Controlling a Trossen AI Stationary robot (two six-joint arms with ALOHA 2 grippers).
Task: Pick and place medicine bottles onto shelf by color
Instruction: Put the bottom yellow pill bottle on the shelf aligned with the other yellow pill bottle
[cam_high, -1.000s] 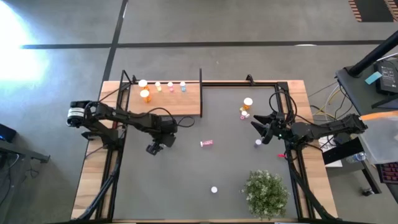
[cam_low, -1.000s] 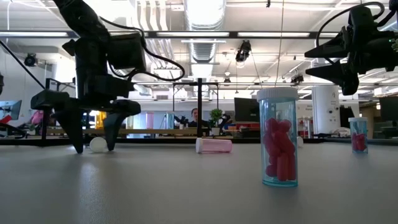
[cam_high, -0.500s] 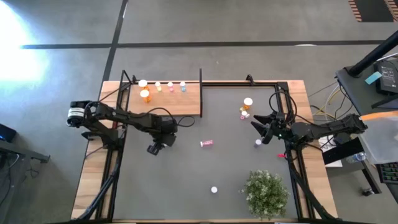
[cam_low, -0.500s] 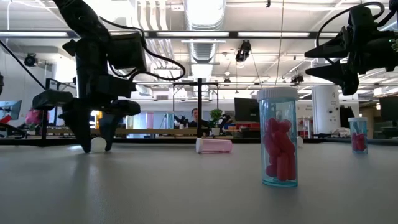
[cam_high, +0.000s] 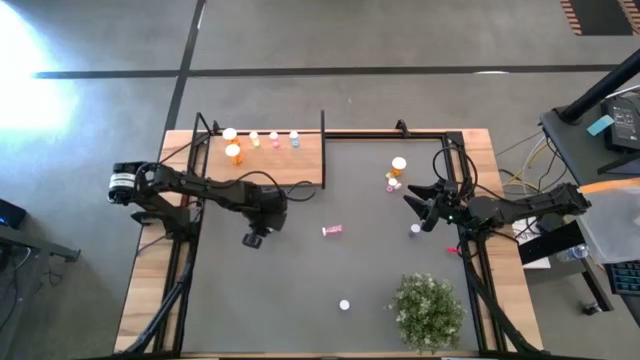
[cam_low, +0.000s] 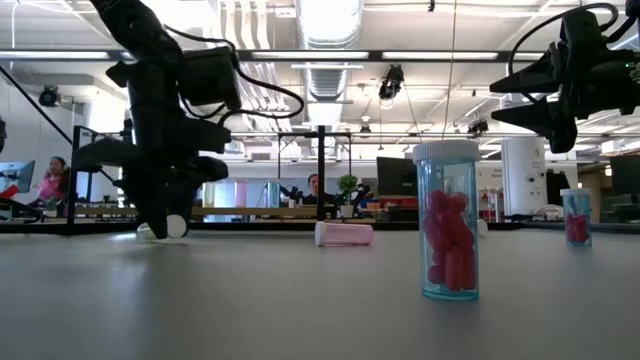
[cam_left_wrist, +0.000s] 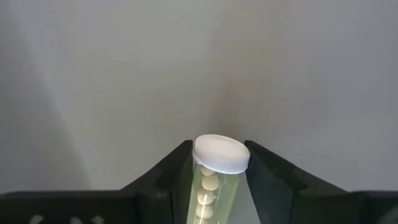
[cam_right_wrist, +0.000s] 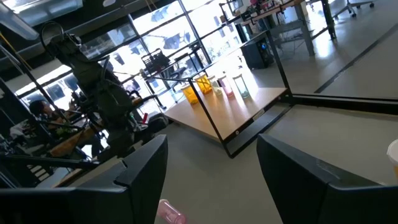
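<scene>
My left gripper (cam_high: 254, 238) stands at the table's left middle, pointing down, shut on a small yellow-green medicine bottle (cam_left_wrist: 211, 180) with a white cap (cam_low: 175, 228). My right gripper (cam_high: 415, 205) waits open above the table's right side. The shelf (cam_high: 285, 165) at the far left carries two orange bottles (cam_high: 232, 145) and three small ones (cam_high: 275, 139), all upright. A pink bottle (cam_high: 333, 231) lies on its side mid-table. A blue bottle (cam_low: 447, 230) stands upright close to the low camera. My left gripper pinches the yellow-green bottle's body just below the white cap (cam_left_wrist: 208, 177) between its two fingers (cam_left_wrist: 264, 177), one on each side. The fingers come from above, slanting down, and lie across the bottle. The bottle is still down on the mat (cam_low: 172, 230).
A bushy green plant (cam_high: 430, 310) stands at the near right. An orange bottle (cam_high: 399, 165) and two small ones (cam_high: 392, 182) stand at the far right, a blue one (cam_high: 415, 230) below my right gripper. A black post (cam_high: 323, 150) borders the shelf's right side.
My left gripper has shut around the yellow-green bottle, its fingers drawing in from either side while the wrist rolled a little. It has stayed over the same spot. The bottle remains low at the mat.
</scene>
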